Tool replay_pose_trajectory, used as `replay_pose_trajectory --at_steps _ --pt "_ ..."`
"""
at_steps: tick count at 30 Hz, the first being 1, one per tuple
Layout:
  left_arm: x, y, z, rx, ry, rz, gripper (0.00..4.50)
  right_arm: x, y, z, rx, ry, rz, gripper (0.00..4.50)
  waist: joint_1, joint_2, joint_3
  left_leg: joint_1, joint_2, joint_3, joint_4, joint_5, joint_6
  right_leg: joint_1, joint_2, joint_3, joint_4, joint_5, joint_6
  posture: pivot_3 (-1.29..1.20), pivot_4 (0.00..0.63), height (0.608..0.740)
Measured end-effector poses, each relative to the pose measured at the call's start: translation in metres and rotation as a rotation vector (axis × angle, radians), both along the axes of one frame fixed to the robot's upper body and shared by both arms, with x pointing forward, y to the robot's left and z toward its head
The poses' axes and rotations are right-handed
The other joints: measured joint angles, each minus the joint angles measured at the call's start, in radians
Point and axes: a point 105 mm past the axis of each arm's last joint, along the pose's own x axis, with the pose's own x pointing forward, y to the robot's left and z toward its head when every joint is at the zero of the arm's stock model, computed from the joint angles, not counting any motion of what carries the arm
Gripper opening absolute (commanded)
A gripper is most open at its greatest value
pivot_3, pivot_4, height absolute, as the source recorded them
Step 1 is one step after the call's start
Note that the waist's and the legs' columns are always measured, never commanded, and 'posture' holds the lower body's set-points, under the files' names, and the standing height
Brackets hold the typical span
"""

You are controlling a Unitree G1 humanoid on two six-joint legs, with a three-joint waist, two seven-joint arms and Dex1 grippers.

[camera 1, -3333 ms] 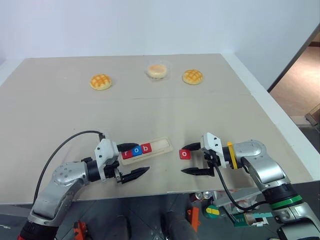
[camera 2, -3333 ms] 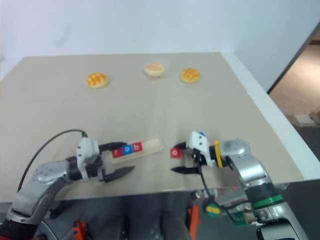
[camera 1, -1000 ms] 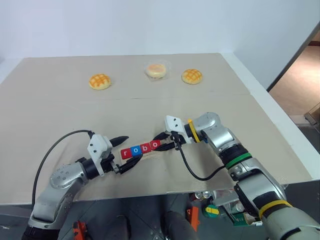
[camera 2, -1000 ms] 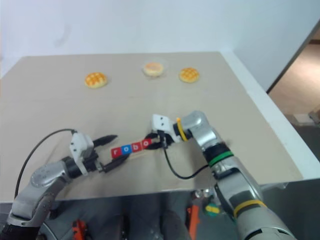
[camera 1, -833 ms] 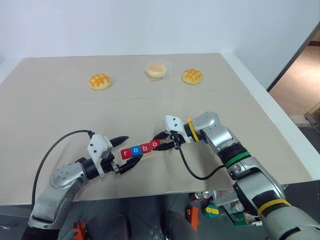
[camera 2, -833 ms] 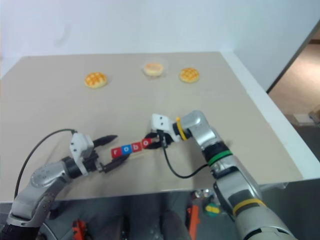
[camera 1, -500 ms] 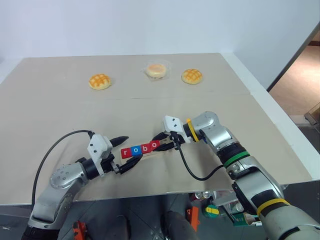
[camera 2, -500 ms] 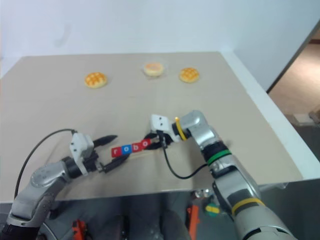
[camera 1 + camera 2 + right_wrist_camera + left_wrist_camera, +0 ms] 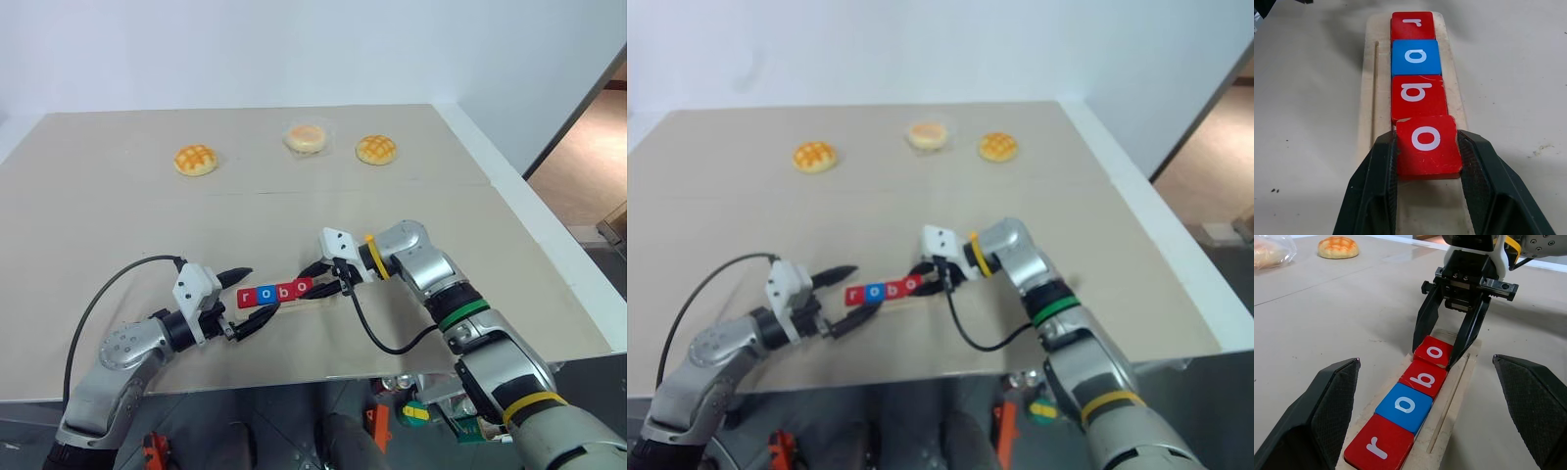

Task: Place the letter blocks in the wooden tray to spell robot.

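Four letter blocks (image 9: 1418,88) are now seated in the wooden tray (image 9: 1380,83) on the tabletop (image 9: 294,211), against three earlier; second o (image 9: 1426,144) remains gripped by right gripper (image 9: 1426,161) fingers. Left gripper (image 9: 250,299) fingers stand open. Block t is outstanding.

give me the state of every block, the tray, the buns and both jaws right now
red r block: seated at the tray's end
blue o block: seated next to r
red b block: seated next to the blue o
red o block: in the tray, slightly askew, gripped
wooden tray: flat on the table, four blocks in
right gripper: jaws shut on the red o block
left gripper: jaws open, straddling the tray's r end
bare buns: untouched
wrapped bun: in clear wrap
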Motion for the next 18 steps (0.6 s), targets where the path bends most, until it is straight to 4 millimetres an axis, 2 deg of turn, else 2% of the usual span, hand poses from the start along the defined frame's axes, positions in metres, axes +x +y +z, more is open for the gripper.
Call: replay_pose_trajectory --at_steps 9,10,12,13,14,15,16,17,18 --pt "0.000 -0.004 0.004 -0.012 -0.006 -0.034 4.50 -0.010 -0.001 -0.004 0.018 0.044 -0.062 1.70 0.000 0.000 0.000 0.002 0.000 0.000 0.000 0.000 0.000 0.002 0.000 0.000 0.000 0.000 0.000 0.00 0.150 0.739" --pt "0.000 -0.004 0.005 -0.015 -0.007 -0.038 4.50 -0.010 -0.001 -0.005 0.021 0.048 -0.067 2.23 0.000 0.000 0.000 0.002 0.000 0.000 0.000 0.000 0.000 0.002 0.000 0.000 0.000 0.000 0.000 0.00 0.150 0.739" --pt "-0.002 -0.007 0.006 -0.019 -0.009 -0.064 4.50 -0.010 0.000 -0.005 0.023 0.050 -0.077 2.69 -0.001 0.000 0.000 0.002 0.000 0.000 0.000 0.000 0.000 0.002 0.001 0.000 0.000 0.000 0.000 0.00 0.150 0.739" --pt "-0.002 -0.007 0.006 -0.016 -0.008 -0.069 4.50 -0.011 0.000 -0.004 0.021 0.052 -0.080 3.11 -0.001 0.000 0.000 0.002 0.000 0.000 0.000 0.000 0.000 0.002 0.001 0.000 0.000 0.000 0.000 0.00 0.150 0.739" --pt "-0.003 -0.007 0.006 -0.010 -0.008 -0.077 4.50 -0.013 0.000 -0.005 0.019 0.058 -0.081 3.21 -0.001 0.000 -0.001 0.002 0.000 0.000 0.000 0.000 0.000 0.002 0.001 0.000 0.000 0.000 -0.001 0.00 0.150 0.739" --pt "-0.004 -0.007 0.006 -0.008 -0.007 -0.088 4.50 -0.014 0.001 -0.005 0.019 0.065 -0.088 3.67 -0.002 0.000 -0.001 0.003 0.000 0.000 0.000 0.000 0.000 0.002 0.001 0.000 0.000 0.001 -0.001 0.00 0.150 0.739" --pt "-0.005 -0.008 0.005 -0.008 -0.005 -0.101 4.50 -0.015 0.001 -0.005 0.018 0.072 -0.092 3.79 -0.002 0.000 -0.001 0.004 0.001 0.000 0.000 0.000 0.000 0.003 0.001 0.000 0.000 0.001 -0.001 0.00 0.150 0.739" --pt "-0.007 -0.009 0.005 -0.002 -0.001 -0.119 4.50 -0.018 0.002 -0.006 0.017 0.081 -0.095 4.38 -0.004 0.000 -0.001 0.006 0.001 0.000 0.000 0.001 0.001 0.004 0.001 0.000 0.000 0.001 -0.006 0.00 0.150 0.739" --pt "-0.007 -0.009 0.004 0.000 0.000 -0.122 4.50 -0.019 0.002 -0.007 0.016 0.084 -0.095 4.38 -0.005 0.000 -0.001 0.008 0.001 0.000 0.001 0.002 0.001 0.005 0.001 0.000 0.000 0.002 -0.006 0.00 0.150 0.739"
